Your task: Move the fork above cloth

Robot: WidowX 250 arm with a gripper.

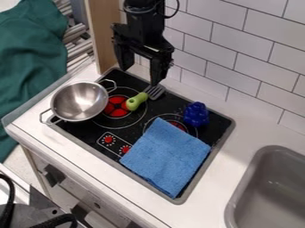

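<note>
Steel pot (79,101) on the stove (88,133), bare metal inside.
We see the hand (140,76), fingers apart, near the green-handled fork (137,101), which lies between the pot and a dark-blue object (196,114) we can't identify; blue cloth (166,156) nearby, sink (277,178) cut off.

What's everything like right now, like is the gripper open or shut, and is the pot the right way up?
Gripper: open, holding nothing, over the stove's back edge.
Fork: lying down on the stove, not on the blue cloth.
Blue cloth: spread out, partly covering a red burner.
Metal pot: right way up, no lid.
Green fabric: crumpled.
</note>
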